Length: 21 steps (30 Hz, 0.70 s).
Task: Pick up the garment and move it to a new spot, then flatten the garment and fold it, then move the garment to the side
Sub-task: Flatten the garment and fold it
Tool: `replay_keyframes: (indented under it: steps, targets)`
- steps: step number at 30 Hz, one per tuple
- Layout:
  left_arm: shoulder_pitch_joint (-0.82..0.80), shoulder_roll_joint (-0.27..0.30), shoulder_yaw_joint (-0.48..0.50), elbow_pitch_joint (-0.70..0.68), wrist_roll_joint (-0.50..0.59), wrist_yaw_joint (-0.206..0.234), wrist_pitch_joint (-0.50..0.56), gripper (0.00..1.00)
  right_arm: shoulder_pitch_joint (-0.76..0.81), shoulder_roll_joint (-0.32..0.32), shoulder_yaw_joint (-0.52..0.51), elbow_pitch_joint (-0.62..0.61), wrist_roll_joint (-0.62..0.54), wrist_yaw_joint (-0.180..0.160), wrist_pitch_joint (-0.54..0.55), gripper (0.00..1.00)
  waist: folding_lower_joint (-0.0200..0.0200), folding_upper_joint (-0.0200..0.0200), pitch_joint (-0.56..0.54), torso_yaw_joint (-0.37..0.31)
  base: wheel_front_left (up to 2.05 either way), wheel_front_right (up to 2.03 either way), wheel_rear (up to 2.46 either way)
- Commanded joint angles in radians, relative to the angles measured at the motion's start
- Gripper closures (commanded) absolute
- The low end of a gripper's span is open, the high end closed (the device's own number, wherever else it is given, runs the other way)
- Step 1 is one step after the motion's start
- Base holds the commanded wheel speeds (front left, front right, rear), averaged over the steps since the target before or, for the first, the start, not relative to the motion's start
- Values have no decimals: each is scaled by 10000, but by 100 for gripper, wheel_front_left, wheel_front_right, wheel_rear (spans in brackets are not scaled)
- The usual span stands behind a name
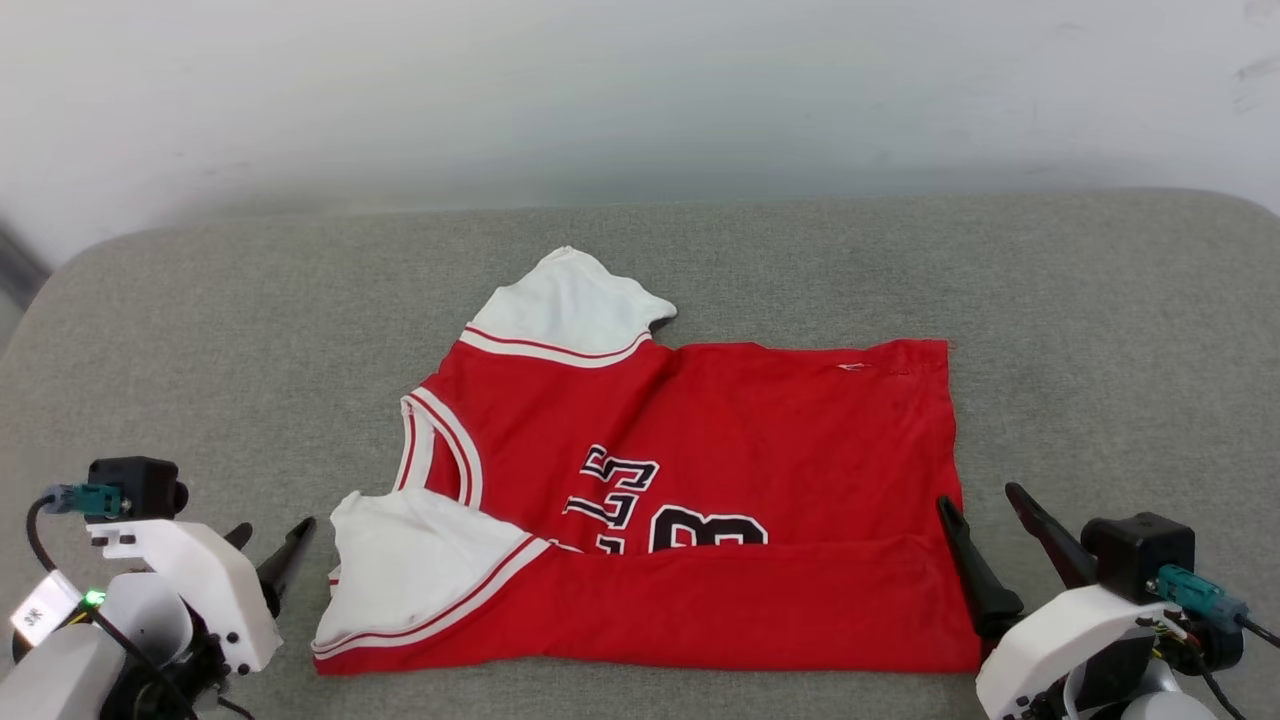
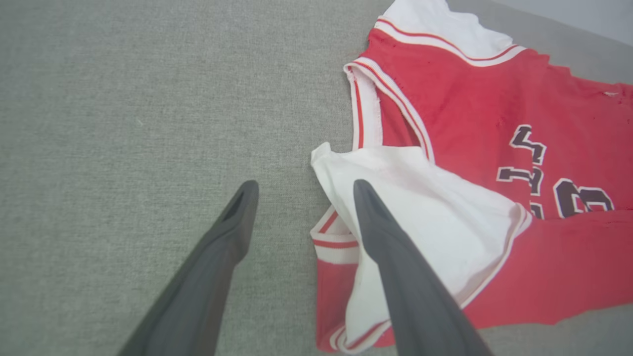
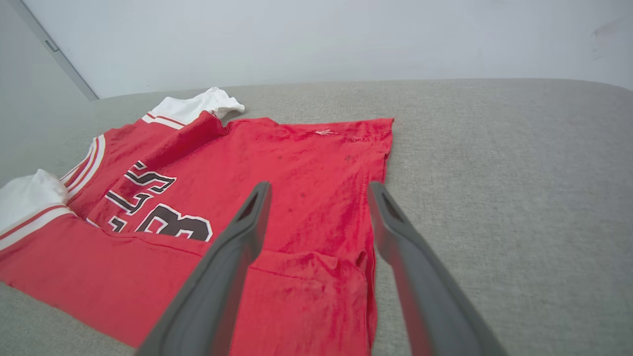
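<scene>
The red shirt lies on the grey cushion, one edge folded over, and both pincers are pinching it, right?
No: the left pincer and right pincer stand open, as the wrist views show. The red shirt does lie on the grey cushion, one edge folded over.

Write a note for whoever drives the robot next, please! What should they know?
Left claw: open, empty, beside the near white sleeve.
Right claw: open, empty, at the opposite near corner.
Garment: lying spread on the grey cushion, collar toward the left claw.
Done: near long edge folded up over part of the print.
Left: probably more folds, then move it to the side.
</scene>
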Motion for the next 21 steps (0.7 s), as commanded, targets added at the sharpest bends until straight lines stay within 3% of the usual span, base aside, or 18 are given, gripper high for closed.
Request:
replay_keyframes:
  steps: [1, 5, 11, 16, 21]
  targets:
    - [156, 215, -35, -229, -92, 74, 375, 0, 134, 81, -40, -130, -64, -7, 16, 0, 0, 0, -82, -111, 0, 0, 0]
    - [544, 924, -128, -1126, -532, 293, 1833, 0, 305, 238, -133, -566, -179, -7, 12, 0, 0, 0, -45, -326, 0, 0, 0]
    - [1189, 1461, -130, -2074, -1317, 807, 3367, 0, 346, 420, -159, -1040, -281, -7, 117, 0, 0, 0, 351, -665, 0, 0, 0]
    - [1424, 1401, -152, -2031, -1722, 1157, 3903, 0, 178, 547, -151, -1216, -310, -7, 148, 0, 0, 0, 883, -875, 0, 0, 0]
    - [1432, 998, -380, -1738, -2005, 1084, 4241, 0, 87, 606, -245, -1244, -244, -7, 238, 0, 0, 0, 1208, -968, 0, 0, 0]
